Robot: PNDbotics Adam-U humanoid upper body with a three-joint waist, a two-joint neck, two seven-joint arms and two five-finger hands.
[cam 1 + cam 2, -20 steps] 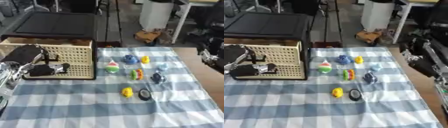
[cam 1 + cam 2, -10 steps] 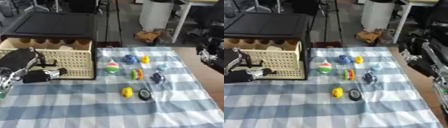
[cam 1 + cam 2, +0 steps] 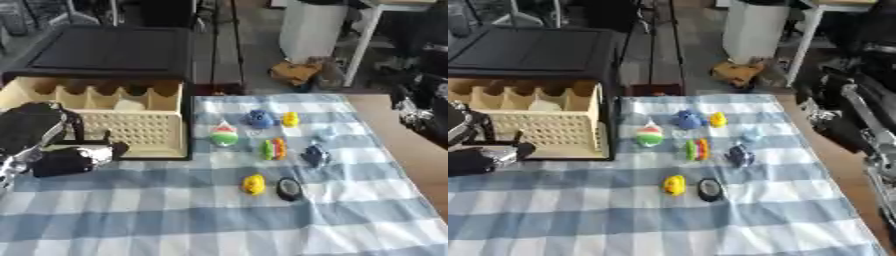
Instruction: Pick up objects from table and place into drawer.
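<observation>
One robot hand (image 3: 74, 159), fingers curled, touches drawer (image 3: 131, 127).

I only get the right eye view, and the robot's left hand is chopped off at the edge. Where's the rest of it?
Observer: The left eye view shows more of the left hand. It sits low over the checked cloth, just in front of the open drawer.
Operator: What about its arm? I can hardly see any of that.
Observer: In the left eye view the forearm is out of view too, and the black hand covers the left part of the drawer's front wall.
</observation>
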